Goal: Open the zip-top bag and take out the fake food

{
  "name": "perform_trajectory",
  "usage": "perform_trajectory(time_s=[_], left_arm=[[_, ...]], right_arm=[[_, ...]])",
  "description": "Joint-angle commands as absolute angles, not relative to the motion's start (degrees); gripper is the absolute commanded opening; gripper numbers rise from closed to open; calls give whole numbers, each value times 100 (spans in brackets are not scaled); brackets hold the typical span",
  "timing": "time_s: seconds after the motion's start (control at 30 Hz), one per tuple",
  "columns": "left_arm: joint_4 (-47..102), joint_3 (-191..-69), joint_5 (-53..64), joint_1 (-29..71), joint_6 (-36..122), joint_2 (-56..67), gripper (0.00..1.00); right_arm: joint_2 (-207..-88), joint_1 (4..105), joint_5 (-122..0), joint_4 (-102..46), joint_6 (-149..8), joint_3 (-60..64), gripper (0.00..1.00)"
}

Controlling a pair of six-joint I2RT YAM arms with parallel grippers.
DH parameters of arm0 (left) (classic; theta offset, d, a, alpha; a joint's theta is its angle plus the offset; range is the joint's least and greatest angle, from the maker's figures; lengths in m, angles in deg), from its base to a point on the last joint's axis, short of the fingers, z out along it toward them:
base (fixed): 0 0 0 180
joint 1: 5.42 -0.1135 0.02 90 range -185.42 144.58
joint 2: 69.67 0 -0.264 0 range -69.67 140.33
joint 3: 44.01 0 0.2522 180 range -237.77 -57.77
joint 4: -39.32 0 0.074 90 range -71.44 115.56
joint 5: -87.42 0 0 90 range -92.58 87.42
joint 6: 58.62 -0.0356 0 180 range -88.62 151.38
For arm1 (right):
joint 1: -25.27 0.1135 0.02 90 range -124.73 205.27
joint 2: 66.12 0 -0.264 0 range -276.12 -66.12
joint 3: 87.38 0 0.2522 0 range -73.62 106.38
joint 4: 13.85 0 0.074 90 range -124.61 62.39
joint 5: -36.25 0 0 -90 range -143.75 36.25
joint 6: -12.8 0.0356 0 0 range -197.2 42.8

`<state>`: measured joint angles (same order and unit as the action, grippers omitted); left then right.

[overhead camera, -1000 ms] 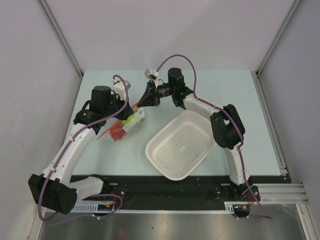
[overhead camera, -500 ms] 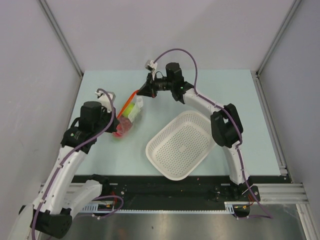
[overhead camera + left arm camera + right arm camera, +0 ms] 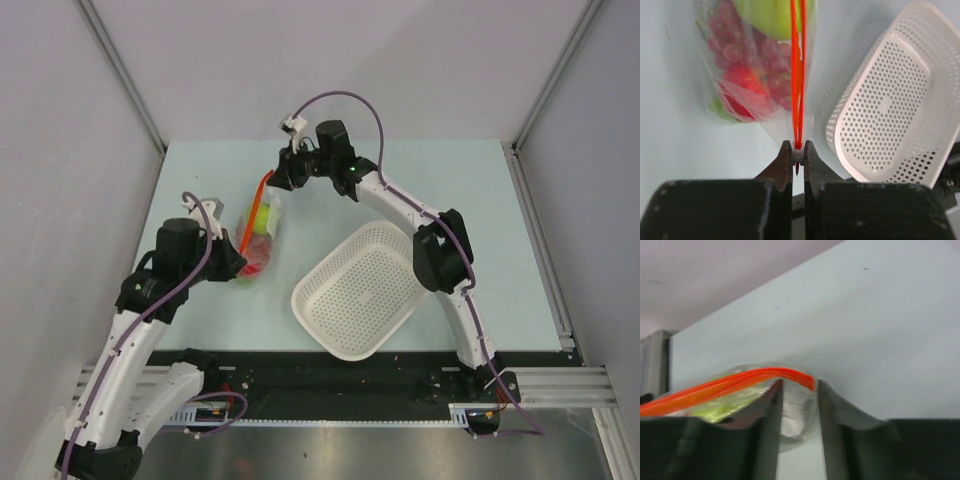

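Observation:
The zip-top bag (image 3: 260, 232) lies stretched between my two grippers on the left of the table, its orange-red zip strip (image 3: 252, 222) pulled taut. My left gripper (image 3: 237, 266) is shut on the near end of the strip (image 3: 798, 75), on a small white piece at its tip. My right gripper (image 3: 277, 181) is opening at the bag's far corner (image 3: 799, 410), with crumpled clear plastic between the fingers beside the strip's end (image 3: 807, 379). Inside the bag are the fake food pieces: a green apple (image 3: 771, 14), dark-red grapes (image 3: 740, 47), a red fruit (image 3: 742, 82) and a green leafy piece (image 3: 719, 107).
A white perforated basket (image 3: 362, 290) lies tilted right of the bag, between the arms; it also shows in the left wrist view (image 3: 890, 100). The enclosure's grey walls rise at the table's left, far and right edges.
My left gripper has drawn back toward the near left, and my right gripper has moved farther away. The bag has turned lengthwise and its zip strip has pulled straight between them.

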<state>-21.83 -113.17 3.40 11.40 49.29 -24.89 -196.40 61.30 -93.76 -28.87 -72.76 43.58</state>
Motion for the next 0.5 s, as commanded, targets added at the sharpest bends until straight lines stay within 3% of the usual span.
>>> perform_trajectory(time_s=[0.0, 0.1, 0.33, 0.47], left_arm=[[-1901, -10999, 1042, 1163, 5397, -2696, 0], [-1566, -11041, 1210, 1163, 5406, -2476, 0], [-1215, -11130, 1359, 1163, 5476, -2256, 0], [-1144, -11051, 1465, 1163, 5511, -2238, 0]], right_arm=[[-19866, 6182, -7583, -4718, -7369, 5748, 57], [-19638, 6210, -7073, -5502, -6610, 5699, 97], [-19137, 5954, -6922, -7479, -4980, 5989, 100], [-18164, 6007, -6755, -7308, -4462, 4999, 100]])
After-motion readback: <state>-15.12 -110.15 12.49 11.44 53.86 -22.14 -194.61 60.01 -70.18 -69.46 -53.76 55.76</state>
